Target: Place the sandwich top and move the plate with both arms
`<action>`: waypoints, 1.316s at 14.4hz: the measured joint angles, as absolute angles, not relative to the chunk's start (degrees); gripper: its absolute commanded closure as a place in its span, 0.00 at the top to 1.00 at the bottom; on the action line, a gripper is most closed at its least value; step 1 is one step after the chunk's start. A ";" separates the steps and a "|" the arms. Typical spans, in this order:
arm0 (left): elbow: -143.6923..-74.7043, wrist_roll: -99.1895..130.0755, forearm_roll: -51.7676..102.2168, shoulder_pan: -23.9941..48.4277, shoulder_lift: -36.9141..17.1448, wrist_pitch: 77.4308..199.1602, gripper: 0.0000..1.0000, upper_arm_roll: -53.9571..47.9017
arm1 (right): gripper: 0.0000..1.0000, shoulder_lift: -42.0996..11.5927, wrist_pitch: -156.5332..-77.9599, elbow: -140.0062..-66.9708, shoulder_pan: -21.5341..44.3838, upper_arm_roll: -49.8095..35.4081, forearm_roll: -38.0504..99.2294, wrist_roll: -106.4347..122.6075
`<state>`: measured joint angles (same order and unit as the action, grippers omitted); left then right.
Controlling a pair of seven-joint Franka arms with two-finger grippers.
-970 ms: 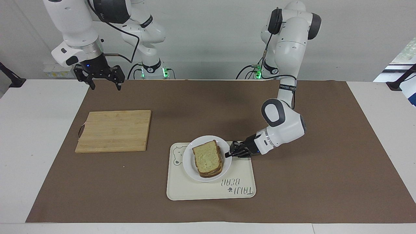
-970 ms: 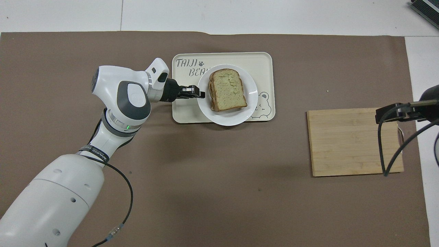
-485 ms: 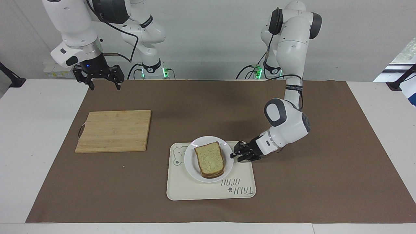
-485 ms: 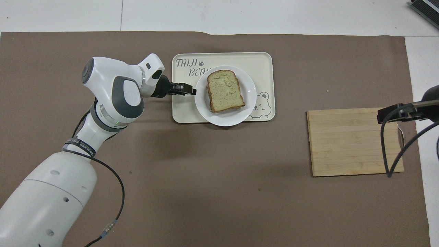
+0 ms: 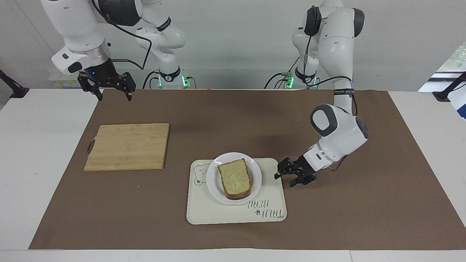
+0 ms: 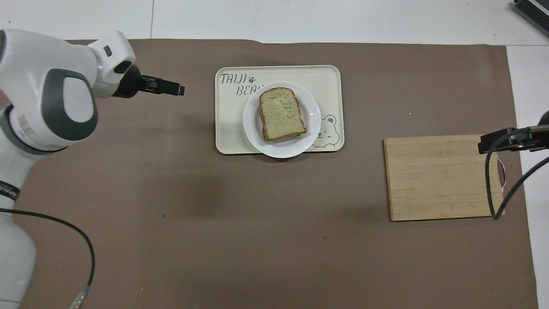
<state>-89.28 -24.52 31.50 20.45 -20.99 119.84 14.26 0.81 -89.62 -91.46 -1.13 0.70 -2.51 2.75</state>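
The sandwich top (image 5: 235, 177) (image 6: 281, 110), a pale slice with a brown crust, lies on a stack of bread on the small white plate (image 5: 214, 182) (image 6: 313, 128). The plate rests on the cream tray. My left gripper (image 5: 284, 181) (image 6: 178, 90) hangs open and holds nothing, just off the tray's edge toward the left arm's end, clear of the plate. My right gripper (image 5: 115, 98) (image 6: 487, 143) waits open and raised over the mat's edge at the right arm's end, near the cutting board.
The cream tray (image 5: 271, 196) (image 6: 330, 75) with a bear drawing sits on the brown mat (image 5: 218, 120). A wooden cutting board (image 5: 127, 145) (image 6: 441, 176) lies toward the right arm's end. A black cable (image 6: 493, 189) hangs over the board's edge.
My left gripper opened, let go of the plate's rim and drew back toward the left arm's end. The plate settled flat on the tray. The right gripper stayed in place.
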 measured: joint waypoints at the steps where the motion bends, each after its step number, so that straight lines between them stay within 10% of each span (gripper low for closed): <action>1: -89.18 -24.52 27.23 20.40 -18.19 117.10 1.00 15.85 | 1.00 0.81 -89.62 -91.46 -1.13 0.67 -2.48 2.75; 7: -86.52 -24.51 11.16 20.26 -4.87 100.32 1.00 20.52 | 1.00 0.81 -89.62 -91.46 -1.12 0.57 -2.43 2.75; 19: -85.04 -21.98 3.68 20.35 -0.57 91.09 1.00 21.25 | 1.00 0.81 -89.62 -91.46 -1.12 0.57 -2.43 2.75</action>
